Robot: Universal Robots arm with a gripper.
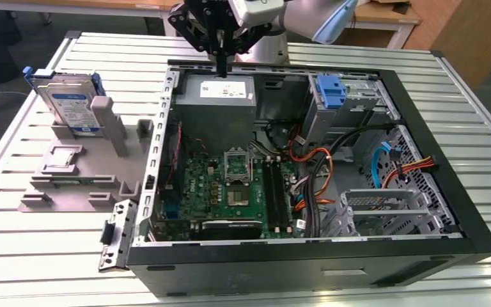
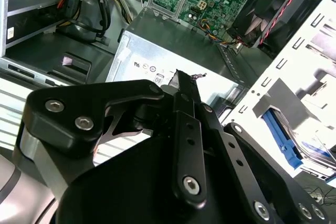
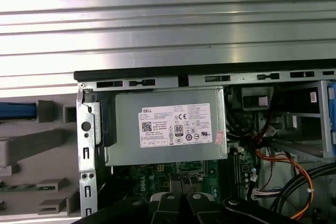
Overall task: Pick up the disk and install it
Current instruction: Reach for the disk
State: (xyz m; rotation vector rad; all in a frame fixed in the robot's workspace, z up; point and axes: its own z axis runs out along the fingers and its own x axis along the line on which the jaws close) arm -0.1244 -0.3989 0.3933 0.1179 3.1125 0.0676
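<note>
1. Black front wall of the open computer case point(image 1: 314, 259) is seen nearest in the exterior view; the case is laid on a slatted metal table point(image 1: 23, 256).
2. Behind that wall, a green motherboard point(image 1: 228, 185) is seen flat in the case, with orange and black cables point(image 1: 314, 173) bundled at the exterior view's right of it.
3. Outside the case, at the exterior view's left, a grey fixture point(image 1: 66, 173) is placed on the table. The disk point(image 1: 68, 105) is stood upright at its far end, framed in blue plastic, well apart from the gripper.
4. Farther back, a grey power supply box point(image 1: 215, 93) is mounted by the case's far wall, with a blue caddy point(image 1: 331, 89) set to the exterior view's right of it.
5. The gripper point(image 1: 222, 70) is held just above the power supply box, its jaws pressed together with nothing gripped.
</note>
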